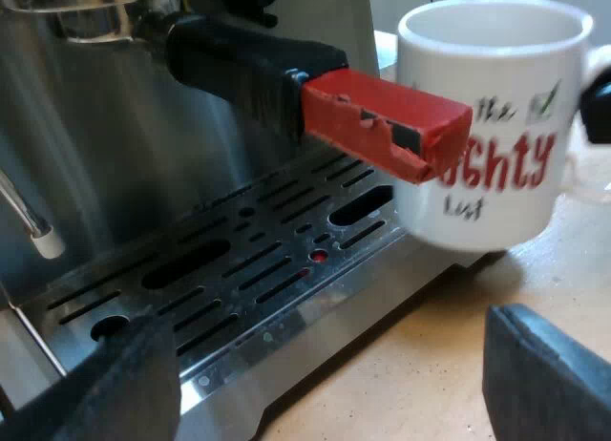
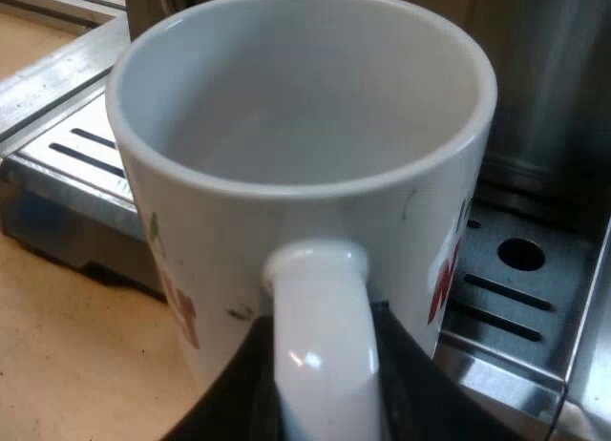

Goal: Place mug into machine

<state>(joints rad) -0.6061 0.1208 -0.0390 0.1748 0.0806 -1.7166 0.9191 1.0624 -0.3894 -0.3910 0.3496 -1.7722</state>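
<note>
**Mug held in front of the drip tray, left arm idle**

The white mug [image 1: 487, 126], printed with red and dark lettering, is gripped by its handle [image 2: 320, 355] in the right end effector [image 2: 320, 403]. A dark finger [image 2: 239, 393] presses against each side of the handle, so this end effector is closed on it. The mug is upright and empty. It is held up in front of the drip tray [image 1: 239, 269] of the espresso machine [image 1: 115, 126], over the bench and not yet over the slotted grate.

In the left wrist view, the holder [image 1: 239, 64] is locked into the machine's front above the tray. The chipped red end [image 1: 382, 121] of its dark handle points towards the mug and overlaps the mug's printed side. A dark part of the right end effector shows at the mug's handle, on the side away from the machine.

The left end effector [image 1: 325, 374] is spread wide and holds nothing. One finger [image 1: 105, 388] is over the tray's front lip and the other is over the bare bench, well short of the mug. A thin metal wand [image 1: 29, 221] hangs beside the machine's steel wall above the grate.
</note>
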